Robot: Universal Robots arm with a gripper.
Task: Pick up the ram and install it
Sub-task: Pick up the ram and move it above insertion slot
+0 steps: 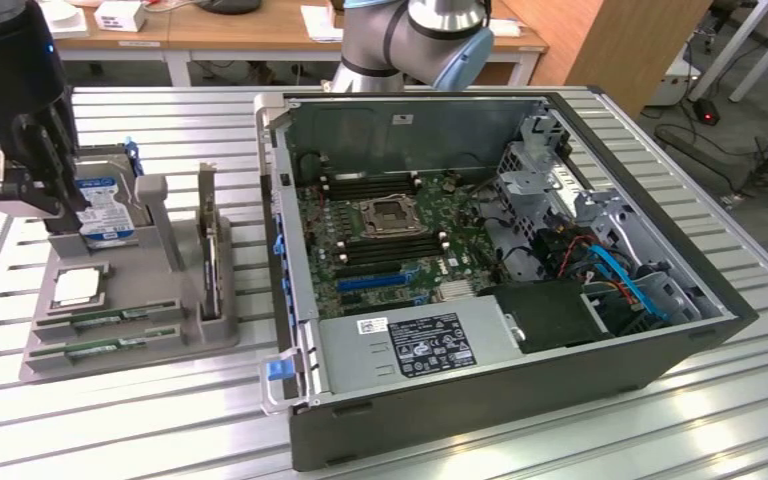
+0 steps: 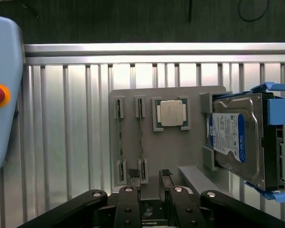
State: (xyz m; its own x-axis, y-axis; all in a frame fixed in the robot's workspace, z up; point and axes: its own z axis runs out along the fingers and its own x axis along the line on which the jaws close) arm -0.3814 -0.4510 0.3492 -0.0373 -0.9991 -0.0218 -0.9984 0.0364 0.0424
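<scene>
From the exterior view I see two thin green ram sticks (image 1: 104, 318) standing on edge in slots of the grey moulded holder (image 1: 177, 352), beside the open metal computer case (image 1: 491, 400). In the wrist view my gripper (image 2: 150, 176) hangs released, its ridged fingertips apart near one stick's end.

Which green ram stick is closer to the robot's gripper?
The ram stick beside the silver processor chip: the gripper hangs almost over its end. The other stick lies one slot farther away.
</scene>
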